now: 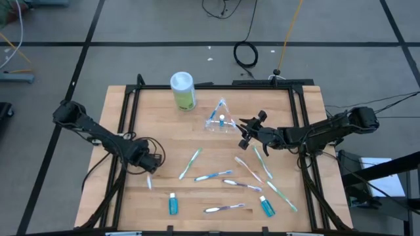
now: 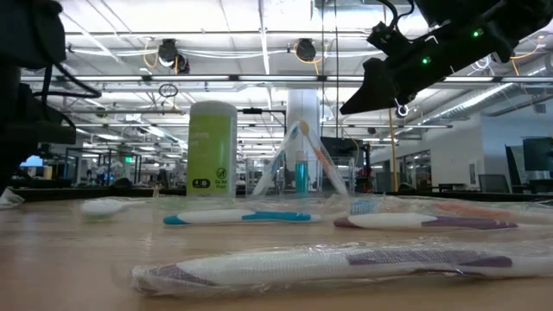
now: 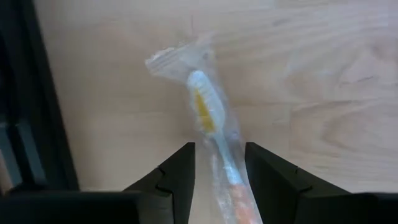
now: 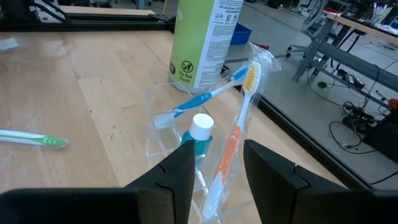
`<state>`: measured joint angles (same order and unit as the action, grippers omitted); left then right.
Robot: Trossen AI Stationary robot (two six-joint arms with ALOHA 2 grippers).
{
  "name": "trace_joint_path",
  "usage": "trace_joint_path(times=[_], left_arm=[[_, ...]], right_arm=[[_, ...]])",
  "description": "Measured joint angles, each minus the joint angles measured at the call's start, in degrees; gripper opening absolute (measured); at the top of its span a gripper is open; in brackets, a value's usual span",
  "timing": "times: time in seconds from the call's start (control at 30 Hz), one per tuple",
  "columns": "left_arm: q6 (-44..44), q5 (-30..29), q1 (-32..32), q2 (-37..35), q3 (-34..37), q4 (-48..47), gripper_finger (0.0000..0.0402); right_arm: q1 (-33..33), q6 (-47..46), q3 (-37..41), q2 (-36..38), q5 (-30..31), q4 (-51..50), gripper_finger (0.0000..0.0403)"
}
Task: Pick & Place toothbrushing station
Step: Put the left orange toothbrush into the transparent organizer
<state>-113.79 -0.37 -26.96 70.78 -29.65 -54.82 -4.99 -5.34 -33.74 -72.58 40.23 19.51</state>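
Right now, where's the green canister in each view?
High view: green canister at the table's far edge, left of centre.
Low view: upright in the background, left of centre.
Left wrist view: not in it.
Right wrist view: top centre.
Shared landmark: clear cup beside it, holding toothbrushes.

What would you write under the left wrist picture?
Left pincer straddles a wrapped toothbrush lying on the wooden table.

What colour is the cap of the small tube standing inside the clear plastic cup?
White, on the small blue tube; the right wrist view shows it best.
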Motion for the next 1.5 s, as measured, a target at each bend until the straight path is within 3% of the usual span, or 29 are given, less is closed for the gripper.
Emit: trace_joint_path(times=[0.33,0.7,0.97,1.17,1.3,1.43,1.5], left_arm=[[1.93,-1.94,0.0,-0.17,2.7,4.51,0.0139],[-0.53,-12.03,-0.16,0.0,3.02,11.86,0.001],[5.61,-18.78,-0.53,-0.24,2.55,16.54,0.0015],[16.57,-28.55,0.05,-2.03,-3.42,16.16,0.0013],[28.37,-38.86,0.99,-2.21,-8.67,19.38,0.0008],[45.66,-53.17,1.91,-2.23,-11.91,31.14,0.0007],[57.71,-57.18,2.83,-2.06,-11.97,40.57,0.0015]], right_arm=[[0.0,0.0,0.0,0.0,0.0,0.1,0.013],[0.0,0.0,0.0,0.0,0.0,0.16,0.013],[0.0,-0.02,0.0,0.0,0.0,0.42,0.013],[0.0,-0.03,0.02,0.0,0.0,1.64,0.013],[0.0,-0.04,0.04,0.0,0.0,2.89,0.013],[0.0,-0.04,0.04,0.0,0.0,2.8,0.013],[0.0,-0.03,0.04,0.0,0.0,2.8,0.013]])
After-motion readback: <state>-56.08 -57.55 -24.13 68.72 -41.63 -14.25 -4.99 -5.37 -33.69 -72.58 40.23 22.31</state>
